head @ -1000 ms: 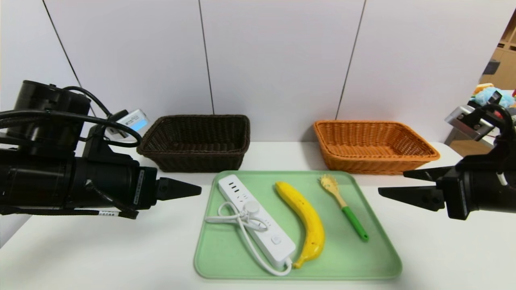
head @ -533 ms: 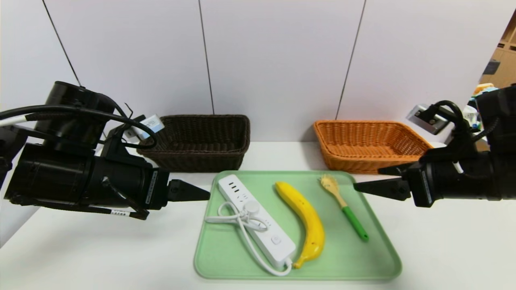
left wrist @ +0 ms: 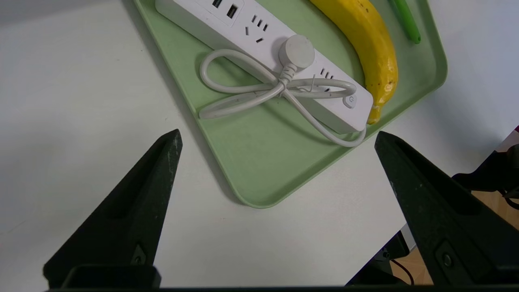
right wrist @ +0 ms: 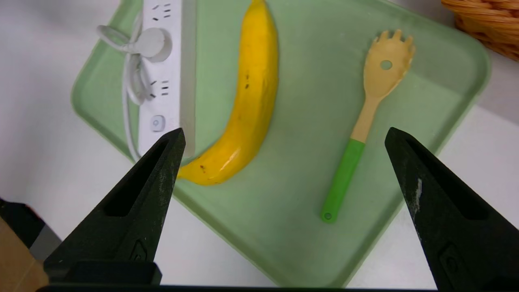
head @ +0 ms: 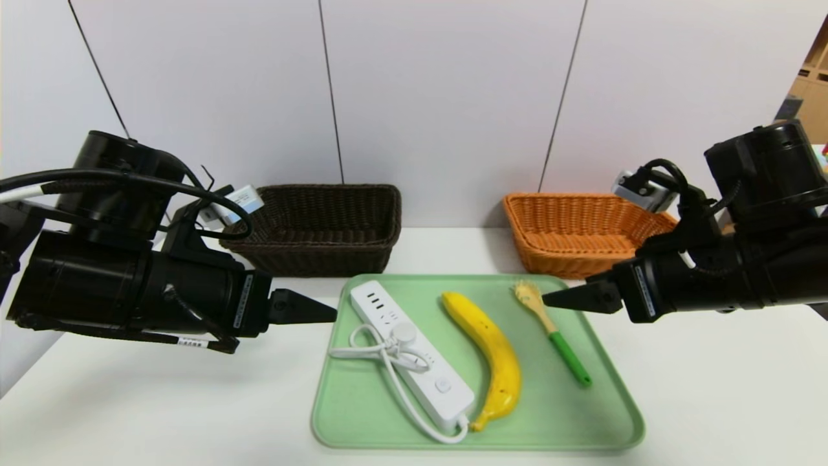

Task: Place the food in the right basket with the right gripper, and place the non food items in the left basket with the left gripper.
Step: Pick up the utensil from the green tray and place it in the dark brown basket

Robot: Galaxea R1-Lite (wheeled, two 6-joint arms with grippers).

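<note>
1. On the green tray [head: 362, 414] lay the banana [head: 493, 356], between the power strip [head: 414, 356] and the pasta spoon [head: 550, 330].
2. Both the left gripper [left wrist: 275, 140] and the right gripper [right wrist: 284, 136] hung spread, holding nothing.
3. Behind stood the dark basket [head: 317, 226] and the orange basket [head: 582, 233].

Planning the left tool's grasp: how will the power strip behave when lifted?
The power strip looks stiff, so it should lift level. Its tied cord likely stays bundled, though the loops may dangle. Smooth plastic could slip.
</note>
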